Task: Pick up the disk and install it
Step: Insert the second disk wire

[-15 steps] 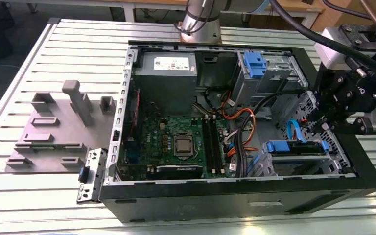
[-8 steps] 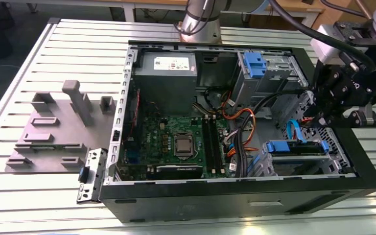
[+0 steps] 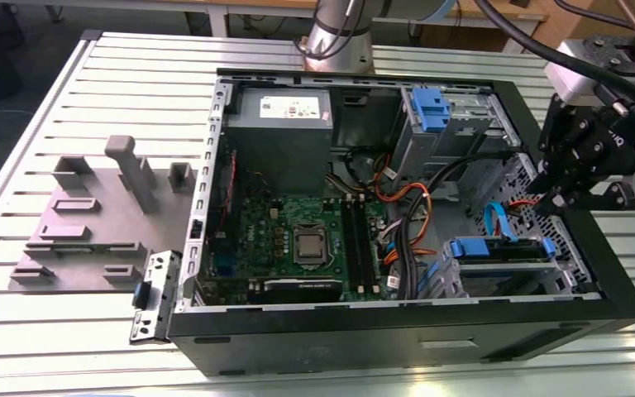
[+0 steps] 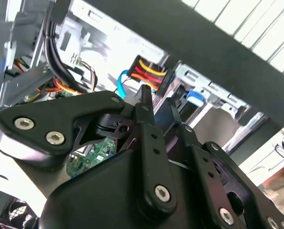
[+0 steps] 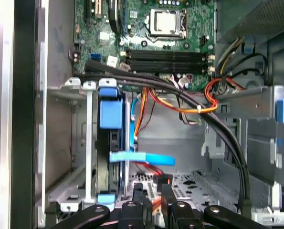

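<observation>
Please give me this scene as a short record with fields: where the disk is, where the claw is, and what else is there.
disk: seated in the drive cage inside the computer case, blue tab visible
claw: above the case, near the disk, holding nothing visible
grey stand: on the table, at the exterior view's left
power supply: inside the case

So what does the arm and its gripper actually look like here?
The arm is a silver-grey tube. The gripper is black, built from flat linkage bars with silver screws, under a pale grey wrist block. Black cables run to it.
</observation>
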Action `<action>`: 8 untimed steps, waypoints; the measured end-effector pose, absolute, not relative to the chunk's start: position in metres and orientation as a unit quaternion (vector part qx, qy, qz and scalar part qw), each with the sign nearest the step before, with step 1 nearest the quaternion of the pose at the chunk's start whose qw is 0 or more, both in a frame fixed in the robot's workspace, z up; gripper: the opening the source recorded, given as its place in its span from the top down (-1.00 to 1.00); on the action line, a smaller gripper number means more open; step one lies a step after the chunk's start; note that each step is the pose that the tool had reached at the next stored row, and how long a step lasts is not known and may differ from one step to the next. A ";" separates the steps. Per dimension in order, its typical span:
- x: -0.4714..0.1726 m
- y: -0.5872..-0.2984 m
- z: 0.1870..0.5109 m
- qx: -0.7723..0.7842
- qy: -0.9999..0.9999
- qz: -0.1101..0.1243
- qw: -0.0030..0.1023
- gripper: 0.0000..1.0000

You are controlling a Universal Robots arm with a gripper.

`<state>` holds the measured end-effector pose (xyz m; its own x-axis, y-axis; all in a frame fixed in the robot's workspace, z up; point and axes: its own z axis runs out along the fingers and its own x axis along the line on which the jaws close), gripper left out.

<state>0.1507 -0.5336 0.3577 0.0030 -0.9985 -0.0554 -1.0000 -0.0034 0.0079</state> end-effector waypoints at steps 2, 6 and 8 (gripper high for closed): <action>0.155 -0.534 0.358 -0.708 0.706 0.022 0.017 0.40; 0.162 -0.534 0.356 -0.708 0.706 0.022 0.017 0.40; 0.164 -0.534 0.355 -0.708 0.706 0.022 0.017 0.40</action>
<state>0.1637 -0.5340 0.3549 0.0031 -0.9985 -0.0556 -1.0000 -0.0035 0.0080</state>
